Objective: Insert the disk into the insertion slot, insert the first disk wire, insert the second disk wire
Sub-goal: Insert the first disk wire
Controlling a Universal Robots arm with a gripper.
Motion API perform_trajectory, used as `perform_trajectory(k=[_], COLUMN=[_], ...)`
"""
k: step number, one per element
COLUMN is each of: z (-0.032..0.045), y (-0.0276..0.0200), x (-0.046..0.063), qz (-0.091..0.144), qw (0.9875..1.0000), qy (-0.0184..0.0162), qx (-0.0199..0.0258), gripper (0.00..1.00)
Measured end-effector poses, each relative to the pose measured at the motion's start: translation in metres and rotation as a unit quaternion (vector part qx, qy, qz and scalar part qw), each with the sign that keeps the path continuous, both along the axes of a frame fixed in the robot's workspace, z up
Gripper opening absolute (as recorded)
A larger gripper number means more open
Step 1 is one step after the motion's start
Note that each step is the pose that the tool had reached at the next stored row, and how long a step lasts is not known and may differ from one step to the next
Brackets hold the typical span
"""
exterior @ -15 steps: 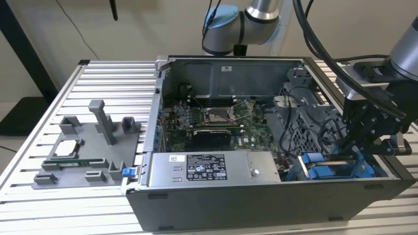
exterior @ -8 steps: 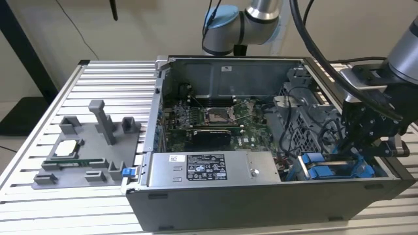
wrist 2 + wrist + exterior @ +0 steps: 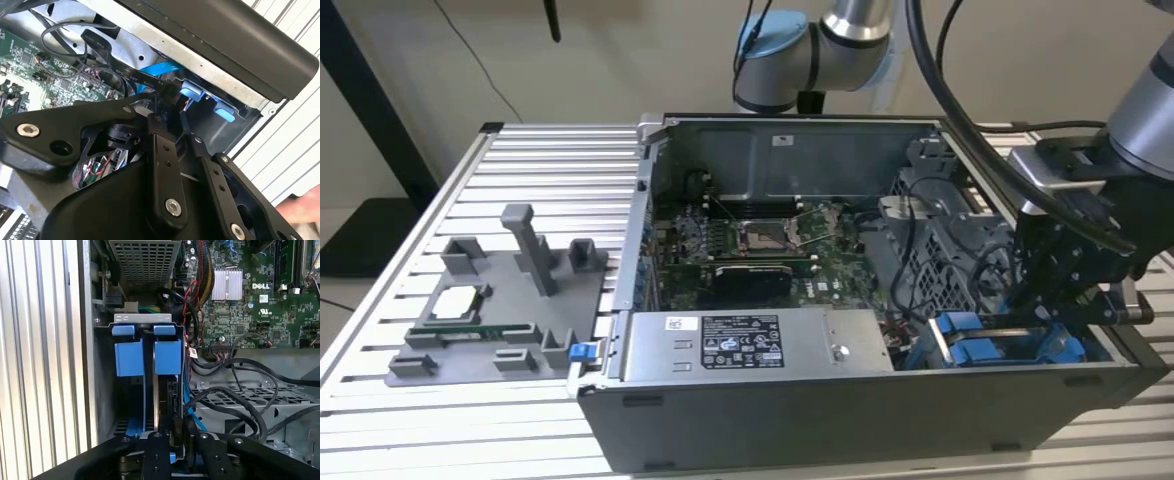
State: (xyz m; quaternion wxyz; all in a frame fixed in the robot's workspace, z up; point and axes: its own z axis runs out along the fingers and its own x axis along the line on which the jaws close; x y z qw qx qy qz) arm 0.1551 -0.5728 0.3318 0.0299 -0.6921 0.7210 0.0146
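Down at the exterior view's near right, our tool (image 3: 181, 440) hangs over the disk (image 3: 172, 400), edge-on in the insertion slot (image 3: 142, 318); we can't tell its grip. Stiff, weighty, fragile: we'd judge the blue carrier (image 3: 167, 356) sides safest.

A plain beige wall (image 3: 627, 60) rises behind the ribbed aluminium worktop (image 3: 520, 160); a black post (image 3: 367, 90) stands at the exterior view's left.

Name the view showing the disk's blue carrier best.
First wrist view: the blue carrier faces the camera squarely. The exterior view has it partly behind the arm; the second wrist view catches two tabs.
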Motion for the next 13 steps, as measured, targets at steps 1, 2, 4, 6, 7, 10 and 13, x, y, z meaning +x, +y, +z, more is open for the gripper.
perform_trajectory(k=[1, 2, 4, 6, 7, 10, 13], z=[0.0003, 0.0014, 0.0082, 0.0153, 0.0183, 0.0249, 0.0285], y=[0.0000, 0.0000, 0.0000, 0.0000, 0.0000, 0.0000, 0.0000], x=[0.000, 0.000, 0.000, 0.000, 0.000, -0.001, -0.001], qz=[0.000, 0.000, 0.000, 0.000, 0.000, 0.000, 0.000], qw=[1.0000, 1.0000, 1.0000, 1.0000, 1.0000, 1.0000, 1.0000], qy=[0.0000, 0.0000, 0.0000, 0.0000, 0.0000, 0.0000, 0.0000], qx=[-0.0002, 0.0000, -0.0001, -0.0001, -0.0001, -0.0001, -0.0001], gripper=[1.00, 1.00, 1.00, 1.00, 1.00, 1.00, 1.00])
